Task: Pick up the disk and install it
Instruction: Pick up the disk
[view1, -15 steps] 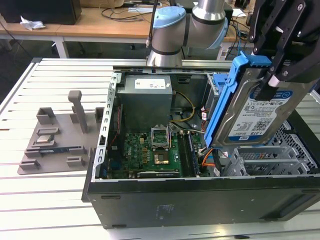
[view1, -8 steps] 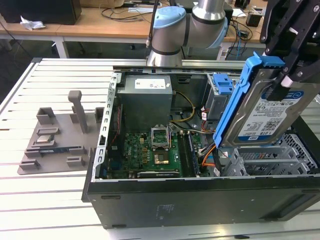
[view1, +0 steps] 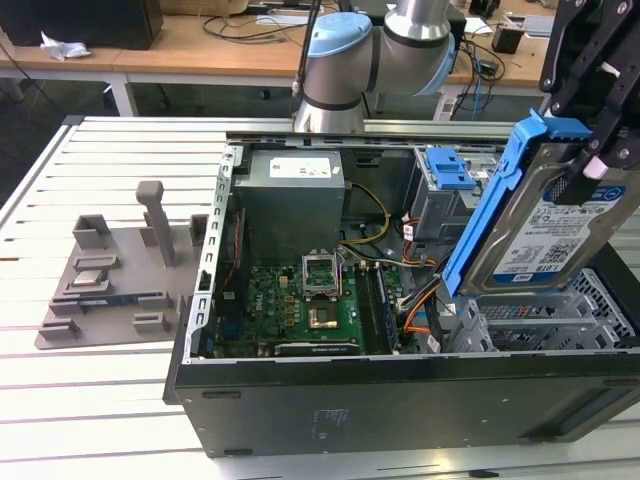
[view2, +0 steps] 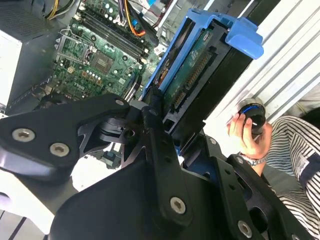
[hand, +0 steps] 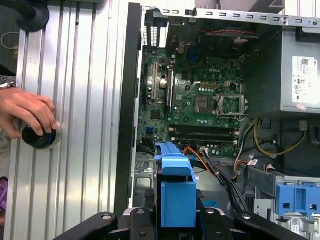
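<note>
- Your gripper (view1: 590, 175) is pinching the disk (view1: 545, 225) near its upper end. The black fingers close on it from two sides, so I judge the picking-up part to be done.
- The disk hangs in the air at the exterior view's right, above the open computer case (view1: 400, 400), and it touches nothing of the case.
- It is tilted, with the label side towards the exterior camera. The blue bracket (view1: 490, 200) runs along its edge.
- In the second wrist view you see the other side of the disk (view2: 200, 65), with its green board, clamped between the fingers (view2: 150, 117).
- Below the disk is the perforated metal drive cage (view1: 560, 315), beside the motherboard (view1: 300, 300). I think this is the place for the disk, but I cannot tell it for sure.
- The installing is not yet done, because the disk sits in no bay and is well above the cage.
- In the first wrist view a person's hand (hand: 30, 112) rests on a round black knob (hand: 37, 137) on the ribbed table (hand: 85, 100), outside the case.
</note>
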